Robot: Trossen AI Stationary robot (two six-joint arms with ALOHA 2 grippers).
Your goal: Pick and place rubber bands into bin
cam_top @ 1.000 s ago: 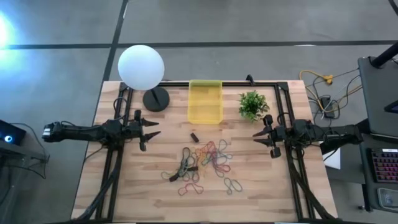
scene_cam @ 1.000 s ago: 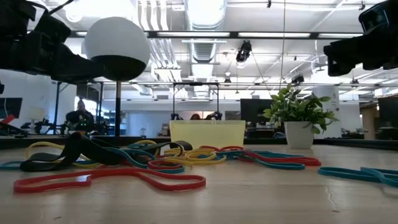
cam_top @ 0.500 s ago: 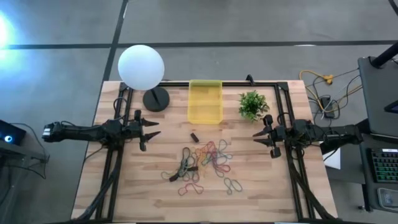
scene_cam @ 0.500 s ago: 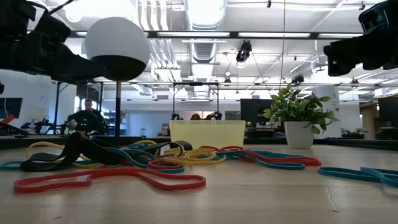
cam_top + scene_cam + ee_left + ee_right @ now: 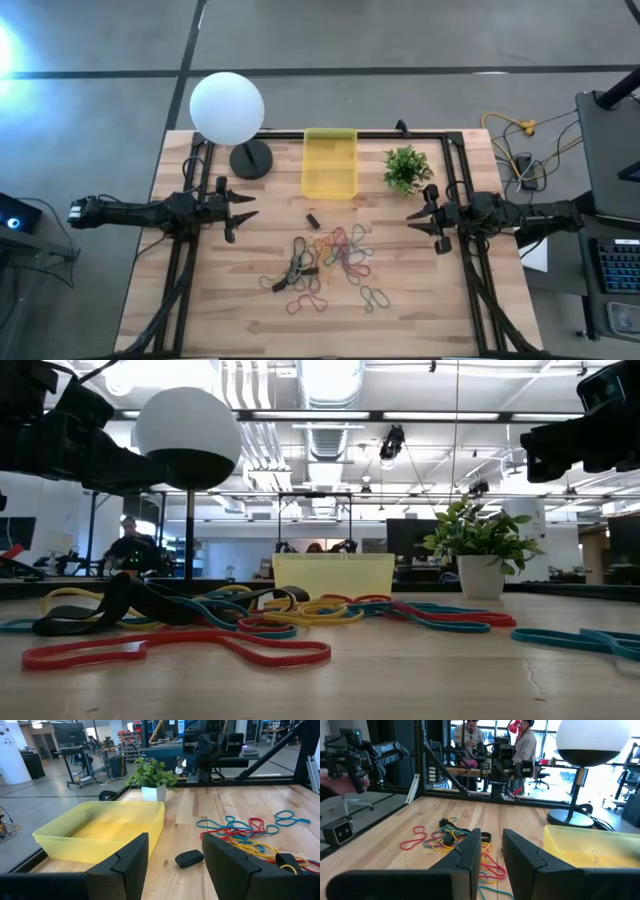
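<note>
Yellow translucent plastic bin (image 5: 330, 163): holds nothing visible; sits at the wooden table's (image 5: 420, 310) far edge.
Coloured rubber bands (image 5: 327, 267): loose heap mid-table, near the bin, none inside.
Left end effector (image 5: 243, 215): fingers apart, empty, left of the heap.
Right end effector (image 5: 417, 216): narrow gap, empty, right side.
Right wrist view: two people (image 5: 492, 740) behind the table.
</note>
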